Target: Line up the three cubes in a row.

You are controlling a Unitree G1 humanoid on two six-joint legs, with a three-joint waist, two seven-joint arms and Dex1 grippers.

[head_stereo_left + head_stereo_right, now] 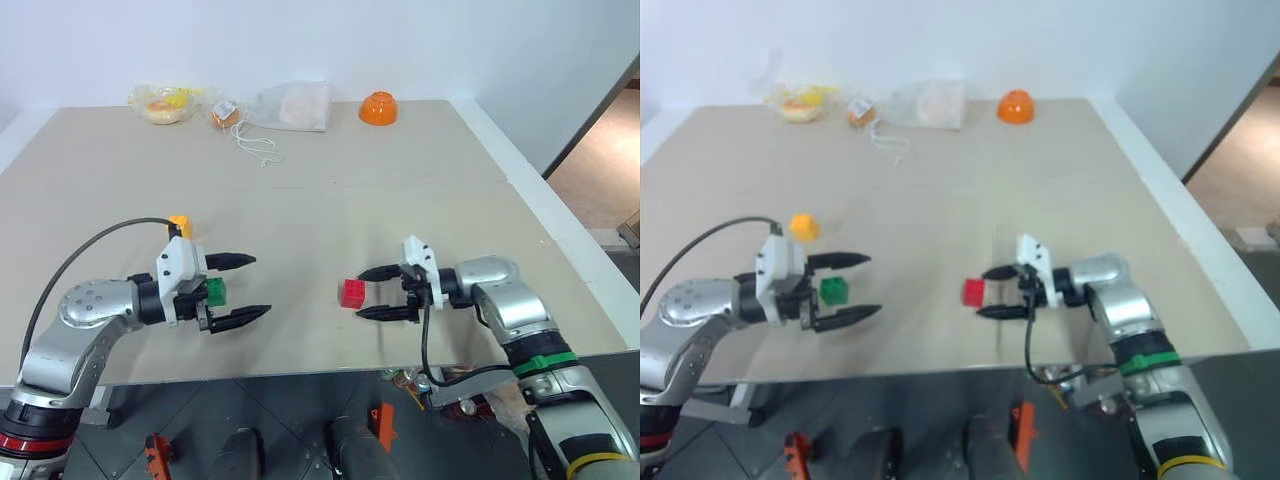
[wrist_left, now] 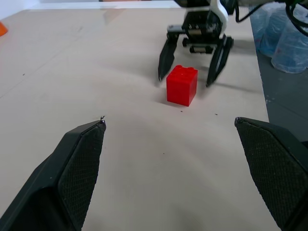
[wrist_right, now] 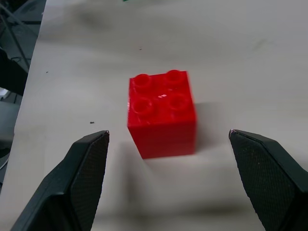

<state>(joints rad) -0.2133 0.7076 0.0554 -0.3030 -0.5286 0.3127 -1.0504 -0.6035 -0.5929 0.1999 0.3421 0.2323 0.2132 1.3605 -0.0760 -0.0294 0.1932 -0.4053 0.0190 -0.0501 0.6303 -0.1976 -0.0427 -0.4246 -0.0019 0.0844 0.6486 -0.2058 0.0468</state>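
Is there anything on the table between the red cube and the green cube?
No. In the left eye view, bare table separates the red cube and green cube.

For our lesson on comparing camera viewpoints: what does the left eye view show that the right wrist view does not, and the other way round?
Left eye view alone: the whole green cube, the yellow-orange cube, the orange bowl and the open left gripper. Right wrist view alone: the four studs on top of the red cube, seen close. Both share the red cube, standing on the table ahead of the open right gripper, untouched.
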